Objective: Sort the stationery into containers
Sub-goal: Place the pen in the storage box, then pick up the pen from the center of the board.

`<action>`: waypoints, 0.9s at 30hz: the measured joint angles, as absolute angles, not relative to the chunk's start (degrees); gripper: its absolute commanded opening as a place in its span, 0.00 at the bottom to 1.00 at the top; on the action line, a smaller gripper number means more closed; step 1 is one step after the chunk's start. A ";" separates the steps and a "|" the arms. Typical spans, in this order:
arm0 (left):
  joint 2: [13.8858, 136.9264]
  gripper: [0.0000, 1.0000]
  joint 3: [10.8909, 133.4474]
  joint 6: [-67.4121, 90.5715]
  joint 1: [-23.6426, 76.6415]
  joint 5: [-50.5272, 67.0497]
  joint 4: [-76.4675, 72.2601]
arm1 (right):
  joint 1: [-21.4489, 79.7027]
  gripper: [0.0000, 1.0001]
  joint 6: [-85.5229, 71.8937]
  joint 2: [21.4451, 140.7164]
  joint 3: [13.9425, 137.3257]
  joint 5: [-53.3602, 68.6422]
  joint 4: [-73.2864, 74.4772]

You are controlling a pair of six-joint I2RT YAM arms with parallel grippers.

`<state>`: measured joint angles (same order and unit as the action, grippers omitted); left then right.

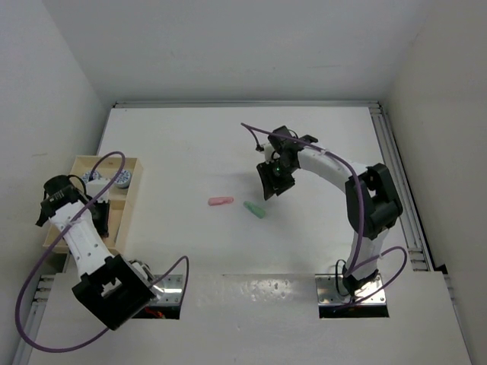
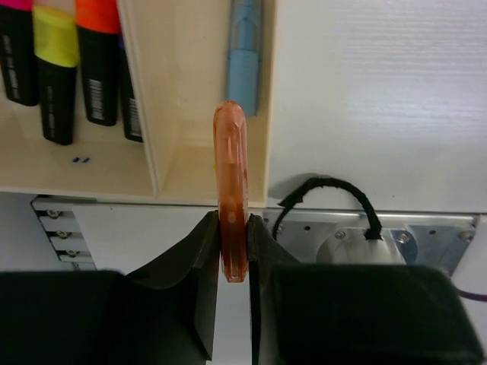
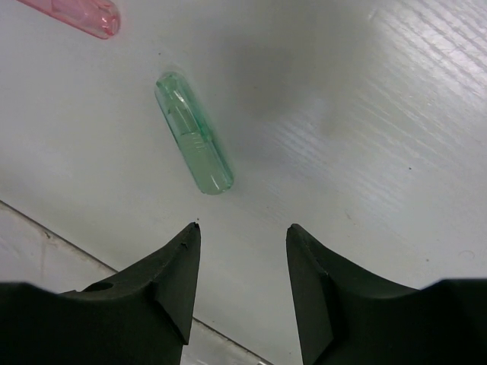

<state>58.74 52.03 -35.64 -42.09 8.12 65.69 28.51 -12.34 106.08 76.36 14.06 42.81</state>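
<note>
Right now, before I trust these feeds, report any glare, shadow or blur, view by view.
Top external: even light, with blotchy glare on the shiny strip between the arm bases. Left wrist: the salmon stub and highlighters are sharp; the left jaws read as featureless black. Right wrist: the green stub is crisp, and a soft grey shadow lies on the table beyond it.

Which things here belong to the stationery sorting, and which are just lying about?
Job:
- tray, with highlighters, blue stub and rolls in it
- salmon stub, gripped by the left hand
- green stub and pink stub, on the table
- right hand, open

Lying about:
- purple cables
- black cable
- base plates
- side rail
</note>
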 measured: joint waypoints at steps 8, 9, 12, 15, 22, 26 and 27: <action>65.71 0.53 52.03 -36.49 -43.22 8.12 59.27 | 30.98 0.48 -11.88 106.41 76.36 12.45 42.65; 66.72 0.59 52.07 -36.51 -43.24 8.40 58.85 | 31.18 0.48 -11.84 106.54 76.36 11.94 42.54; 67.94 0.62 52.58 -36.91 -43.24 9.54 58.48 | 31.77 0.47 -11.79 107.04 76.36 10.81 42.24; 67.94 0.62 54.46 -36.88 -43.24 10.94 58.59 | 32.84 0.47 -11.64 107.87 76.38 9.89 41.76; 67.92 0.62 59.05 -36.97 -43.22 14.61 59.13 | 38.83 0.48 -9.78 111.02 77.54 7.46 40.82; 67.92 0.62 60.10 -36.75 -43.22 16.23 60.20 | 41.63 0.48 -8.86 112.64 78.54 5.96 40.56; 67.92 0.62 60.23 -36.69 -43.22 16.58 60.40 | 42.04 0.48 -8.67 113.19 78.89 5.52 40.53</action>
<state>67.92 60.23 -36.69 -43.22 16.58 60.40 42.04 -8.67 113.19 78.89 5.52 40.53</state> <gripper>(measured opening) 0.621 0.480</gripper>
